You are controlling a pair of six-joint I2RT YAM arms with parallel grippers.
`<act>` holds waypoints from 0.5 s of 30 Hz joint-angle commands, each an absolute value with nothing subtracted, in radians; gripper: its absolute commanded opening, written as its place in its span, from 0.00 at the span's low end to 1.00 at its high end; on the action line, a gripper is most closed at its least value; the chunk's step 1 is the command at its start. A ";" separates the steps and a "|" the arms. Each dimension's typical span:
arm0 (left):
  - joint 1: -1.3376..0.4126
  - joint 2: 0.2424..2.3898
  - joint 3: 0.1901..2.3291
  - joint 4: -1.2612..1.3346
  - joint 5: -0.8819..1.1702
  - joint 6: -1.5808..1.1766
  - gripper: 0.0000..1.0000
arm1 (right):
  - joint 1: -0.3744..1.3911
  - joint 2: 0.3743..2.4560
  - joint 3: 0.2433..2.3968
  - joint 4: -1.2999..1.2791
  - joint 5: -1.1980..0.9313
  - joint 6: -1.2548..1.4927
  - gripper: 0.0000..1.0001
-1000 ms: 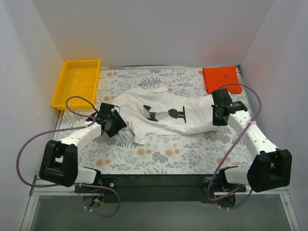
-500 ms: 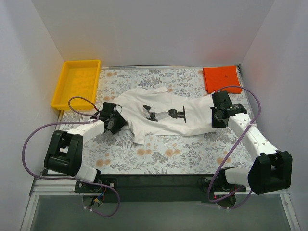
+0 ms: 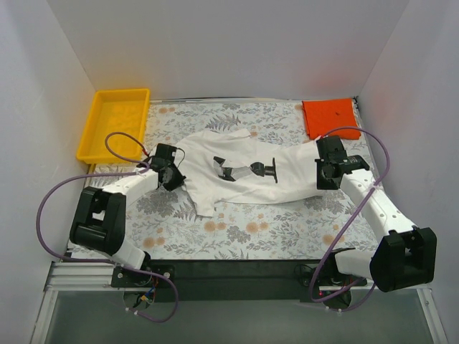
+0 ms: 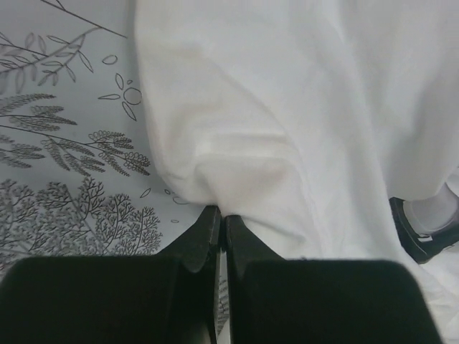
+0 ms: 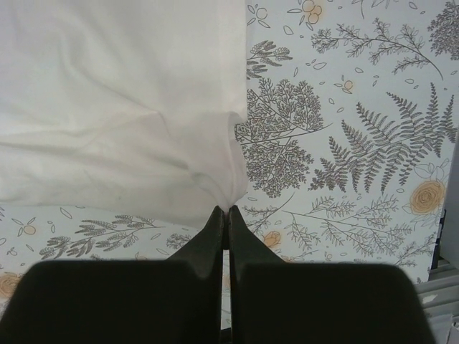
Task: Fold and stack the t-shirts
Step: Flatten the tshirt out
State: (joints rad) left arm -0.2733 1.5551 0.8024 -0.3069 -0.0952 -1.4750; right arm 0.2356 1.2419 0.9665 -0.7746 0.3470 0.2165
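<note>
- Left hand [image 4: 219, 215], right hand [image 5: 224, 211]: both pinch opposite edges of the white shirt [image 3: 204, 168], crumpled on the desk [image 3: 287, 226].
- I should lift evenly, keeping the cloth taut.
- Orange shirt [image 3: 330, 117]: folded, far right corner.

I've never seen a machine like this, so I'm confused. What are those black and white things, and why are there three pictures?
Those are two robot arms bolted to the near edge of a flowery table. The big picture comes from a camera up above, looking down. The other two come from small cameras on each arm's wrist, so you see the black pincers, called end effectors, up close. On the table lies a white t-shirt with a black print. An orange-red t-shirt sits folded at the far right corner, and a yellow tray at the far left. The left end effector pinches one edge of the white shirt and the right end effector pinches the other, both shut on the cloth.
</note>
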 commanded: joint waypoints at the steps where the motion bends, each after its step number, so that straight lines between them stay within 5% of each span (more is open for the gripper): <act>1: -0.278 1.450 0.905 -0.502 -0.210 -1.413 0.00 | 0.227 1.204 1.011 -0.775 0.405 0.196 0.01; 7: -0.276 1.261 1.074 -0.843 -0.363 -1.371 0.00 | 0.157 1.163 1.043 -0.853 0.448 0.187 0.01; 15: -0.278 1.249 1.248 -1.092 -0.324 -1.367 0.00 | 0.110 1.115 1.117 -0.922 0.391 0.178 0.01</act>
